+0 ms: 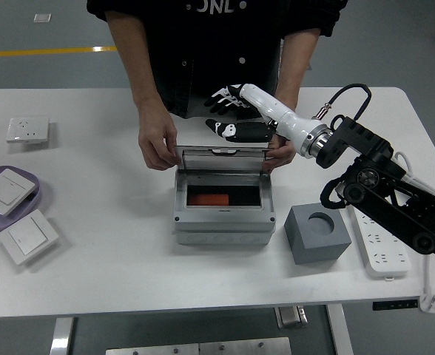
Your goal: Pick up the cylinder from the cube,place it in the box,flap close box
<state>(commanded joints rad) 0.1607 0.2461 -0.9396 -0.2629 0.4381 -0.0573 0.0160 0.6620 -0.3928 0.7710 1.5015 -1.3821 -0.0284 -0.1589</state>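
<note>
The grey box point(221, 222) sits mid-table with the orange cylinder point(207, 200) lying inside it. Its clear lid flap point(222, 158) stands tilted at the back edge. A person's hands point(158, 145) grip the flap at both ends. My right hand point(217, 112), white with black fingers, hovers just above and behind the flap's top edge, fingers spread and holding nothing. To the right of the box, the grey cube point(317, 234) shows an empty round hole on top. My left arm is out of view.
A white wall socket point(27, 129) lies at far left. In front of it are a purple plate point(38, 198) holding a switch and a second switch point(27, 235). A power strip point(381, 251) and white cable point(417, 185) lie at the right.
</note>
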